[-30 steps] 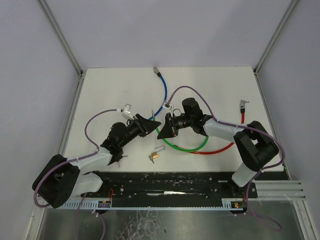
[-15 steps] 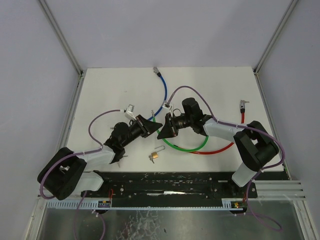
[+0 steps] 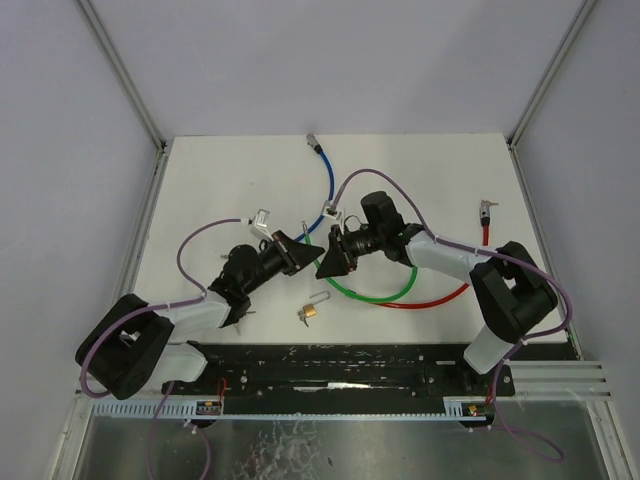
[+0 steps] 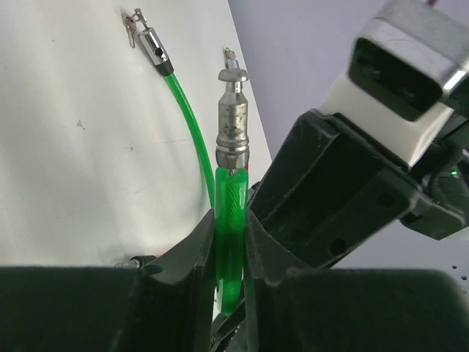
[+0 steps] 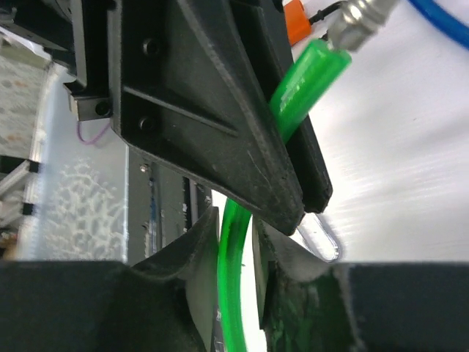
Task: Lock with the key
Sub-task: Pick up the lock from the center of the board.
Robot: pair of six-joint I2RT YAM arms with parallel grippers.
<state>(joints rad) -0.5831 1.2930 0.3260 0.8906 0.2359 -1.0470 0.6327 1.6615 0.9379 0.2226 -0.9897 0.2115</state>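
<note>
Left gripper (image 4: 230, 231): jaws pinched on green cable lock (image 4: 231, 194). Metal pin end (image 4: 233, 121) projects just beyond fingertips, upright. Right gripper (image 5: 234, 253): jaws narrow around same cable, close beside. Left grip firm, right jaws opening. Barrel end (image 4: 154, 50) with key-like tab (image 4: 133, 20) lies on table well beyond, left of pin. Recommend: pin held rigid, barrel end brought square onto it, no cable twist.

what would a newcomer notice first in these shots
Mid-table, one green plastic-coated cable sits in both grippers: the left gripper has its jaws shut on it just below its silver metal end fitting, and it also runs between the jaws of the right gripper. The small brass padlock lies apart, nearer the arms' bases.
</note>
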